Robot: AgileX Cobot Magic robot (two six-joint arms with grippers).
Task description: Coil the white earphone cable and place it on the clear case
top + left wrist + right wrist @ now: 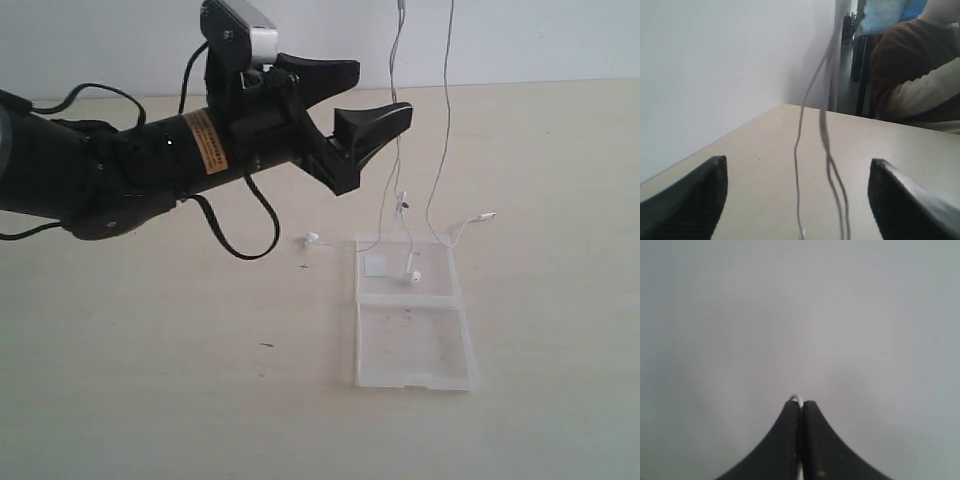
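The white earphone cable [395,60] hangs down from above the top edge of the exterior view in two strands. One earbud [414,276] rests inside the clear case [412,345]; another [311,238] lies on the table left of it, and the plug [486,215] lies to the right. My left gripper [362,92] is open, raised above the table, its jaws on either side of one hanging strand [824,130]. My right gripper [801,402] is out of the exterior view; its jaws are shut on a loop of the cable [796,396].
The clear case lies open on the beige table [150,380], with a white sticker [375,264] in its far half. A black cable [240,245] droops from the left arm. A seated person [920,70] shows in the left wrist view.
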